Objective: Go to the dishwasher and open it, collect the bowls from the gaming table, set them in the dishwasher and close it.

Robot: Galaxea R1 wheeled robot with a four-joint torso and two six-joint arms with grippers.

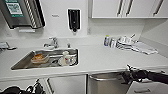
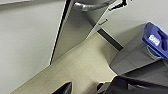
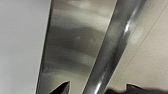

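Your right gripper [image 1: 127, 75] reaches in from the right at the front edge of the white countertop [image 1: 100, 60], right at the bar handle [image 1: 106, 78] of the stainless-steel dishwasher [image 1: 105, 86], which sits just under the counter, directly before the gripper. From the right wrist camera you see the handle [image 3: 112, 50] running between two dark fingertips [image 3: 62, 87], one on each side, so the jaws are spread around the bar; you cannot tell whether they touch it. The dishwasher door [image 3: 70, 50] lies just behind the bar. Up and to the left of that gripper, beyond the counter edge, is the sink [image 1: 22, 62] with dishes in it. Your left gripper [image 1: 35, 87] hangs low beside the white cabinet door [image 1: 67, 85]; its opening cannot be judged.
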